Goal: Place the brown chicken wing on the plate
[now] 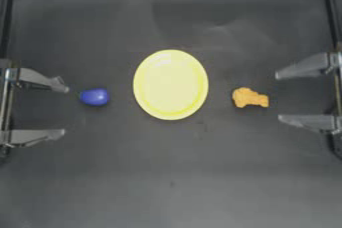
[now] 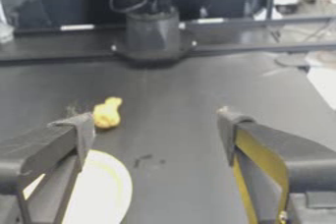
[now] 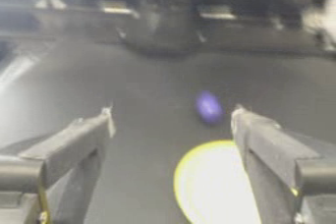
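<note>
The yellow plate (image 1: 170, 84) lies at the table's middle. To its right, apart from it, lies the orange-brown chicken wing (image 1: 250, 98). My right gripper (image 1: 278, 97) stands open at the right side, its fingertips just right of the wing and not touching it. At the left side my left gripper (image 1: 65, 111) is open and holds nothing. The left wrist view shows the wing (image 2: 107, 113) beyond the plate's rim (image 2: 108, 188). In the right wrist view the plate (image 3: 210, 183) shows, but the wing is hidden.
A small blue oval object (image 1: 94, 97) rests between the left gripper and the plate, also seen as a blue oval object (image 3: 209, 107) in the right wrist view. The table's edges and frame run along the far and side borders.
</note>
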Controlling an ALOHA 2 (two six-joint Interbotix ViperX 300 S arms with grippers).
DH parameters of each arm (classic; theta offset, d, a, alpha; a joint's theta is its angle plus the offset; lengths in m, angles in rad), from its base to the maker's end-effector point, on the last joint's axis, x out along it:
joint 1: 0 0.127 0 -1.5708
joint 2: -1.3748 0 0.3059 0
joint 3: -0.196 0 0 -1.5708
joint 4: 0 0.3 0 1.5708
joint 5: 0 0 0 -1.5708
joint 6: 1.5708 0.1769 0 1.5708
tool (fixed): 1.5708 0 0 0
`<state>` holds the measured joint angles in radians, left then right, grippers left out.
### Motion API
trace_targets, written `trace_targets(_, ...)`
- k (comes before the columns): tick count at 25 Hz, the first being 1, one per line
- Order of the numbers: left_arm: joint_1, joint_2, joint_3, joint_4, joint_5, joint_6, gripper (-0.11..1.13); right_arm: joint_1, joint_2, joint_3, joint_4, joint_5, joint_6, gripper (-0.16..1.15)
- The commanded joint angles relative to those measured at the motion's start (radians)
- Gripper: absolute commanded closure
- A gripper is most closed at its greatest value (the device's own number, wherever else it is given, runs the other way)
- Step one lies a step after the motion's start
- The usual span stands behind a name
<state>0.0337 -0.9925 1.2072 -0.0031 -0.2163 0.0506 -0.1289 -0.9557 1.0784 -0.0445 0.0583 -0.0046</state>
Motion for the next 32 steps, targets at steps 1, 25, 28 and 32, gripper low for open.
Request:
trace_targets(1, 0.003, 0.025, -0.026, -0.002, -0.002, 0.0, -0.01, -0.081, 0.043, -0.109, -0.009, 0.218, -0.002, -0.03)
trace_targets(25, 0.043, 0.094, -0.052, -0.018, 0.023, 0.0, -0.01, -0.242, 0.436, -0.282, 0.067, 0.661, -0.181, -0.03)
trace_targets(28, 0.043, 0.109, -0.06, -0.018, 0.023, 0.0, -0.01, -0.259, 0.469, -0.279, 0.1, 0.652, -0.219, -0.03)
trace_targets(32, 0.043, 0.115, -0.061, -0.018, 0.023, -0.002, -0.01, -0.262, 0.528, -0.259, 0.117, 0.603, -0.244, -0.03)
